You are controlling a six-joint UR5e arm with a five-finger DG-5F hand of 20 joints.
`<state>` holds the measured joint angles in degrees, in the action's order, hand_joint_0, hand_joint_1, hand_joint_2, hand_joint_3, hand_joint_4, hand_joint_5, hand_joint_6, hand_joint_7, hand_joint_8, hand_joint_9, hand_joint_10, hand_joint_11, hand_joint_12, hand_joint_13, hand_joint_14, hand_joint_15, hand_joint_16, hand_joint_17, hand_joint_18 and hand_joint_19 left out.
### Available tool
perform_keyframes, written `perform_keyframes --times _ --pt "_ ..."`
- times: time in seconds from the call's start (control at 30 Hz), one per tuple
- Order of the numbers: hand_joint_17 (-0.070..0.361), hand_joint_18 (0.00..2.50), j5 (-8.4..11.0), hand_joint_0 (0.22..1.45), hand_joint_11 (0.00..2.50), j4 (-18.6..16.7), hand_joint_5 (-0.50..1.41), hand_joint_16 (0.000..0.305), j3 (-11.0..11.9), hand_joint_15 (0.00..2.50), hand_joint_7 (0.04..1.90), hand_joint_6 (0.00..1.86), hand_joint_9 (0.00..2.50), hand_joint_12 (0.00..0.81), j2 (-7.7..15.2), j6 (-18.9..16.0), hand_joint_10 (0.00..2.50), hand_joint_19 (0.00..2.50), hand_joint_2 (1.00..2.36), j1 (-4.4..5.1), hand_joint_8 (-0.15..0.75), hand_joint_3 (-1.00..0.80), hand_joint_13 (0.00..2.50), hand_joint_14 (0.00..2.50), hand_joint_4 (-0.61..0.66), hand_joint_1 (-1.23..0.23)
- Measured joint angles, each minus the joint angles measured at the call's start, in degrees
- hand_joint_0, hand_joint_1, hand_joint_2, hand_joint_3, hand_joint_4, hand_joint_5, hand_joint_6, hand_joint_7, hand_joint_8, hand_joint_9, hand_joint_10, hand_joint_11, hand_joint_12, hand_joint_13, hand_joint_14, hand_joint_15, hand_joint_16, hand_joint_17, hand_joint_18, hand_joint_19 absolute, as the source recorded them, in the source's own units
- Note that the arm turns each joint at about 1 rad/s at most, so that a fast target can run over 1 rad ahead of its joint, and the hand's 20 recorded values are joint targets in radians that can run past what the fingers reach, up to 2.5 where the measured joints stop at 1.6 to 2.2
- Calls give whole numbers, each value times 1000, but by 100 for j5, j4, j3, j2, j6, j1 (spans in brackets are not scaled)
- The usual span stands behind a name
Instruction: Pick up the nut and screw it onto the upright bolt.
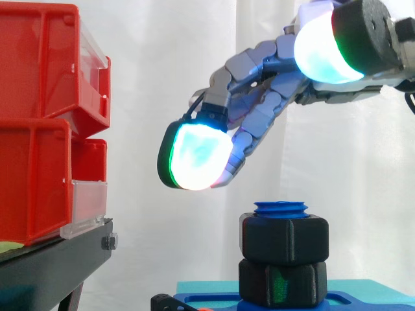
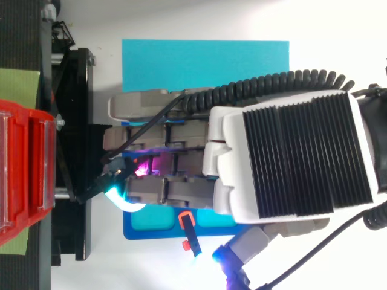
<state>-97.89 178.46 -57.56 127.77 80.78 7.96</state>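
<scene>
You see the hand [image 1: 259,122] in the upper middle, fingers loose and holding nothing, above the black nut [image 1: 284,239] on the blue bolt [image 1: 280,208] at the bottom.

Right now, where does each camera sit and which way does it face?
Side view: beside the work at its height, looking level at two black nuts on the blue bolt; the hand reaches in from the right.
Top view: overhead, looking down on the hand's back above the blue fixture.
Shared: the hand, red bins.
</scene>
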Motion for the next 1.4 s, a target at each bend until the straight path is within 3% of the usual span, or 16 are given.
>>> perform_keyframes --times 0.6,0.93,1.4 --pt "74 0 -4 476 0 34 -131 33 68 0 729 502 643 324 2 -38 0 0 1000 37 248 -500 265 0 223 -87" --pt "78 0 -2 459 0 -36 -132 35 -130 0 739 502 628 336 2 -184 0 0 1000 56 256 -500 258 0 228 -106" --pt "79 0 -8 460 0 -77 -133 35 -150 0 735 502 619 337 2 -242 0 0 1000 22 257 -500 255 0 224 -105"
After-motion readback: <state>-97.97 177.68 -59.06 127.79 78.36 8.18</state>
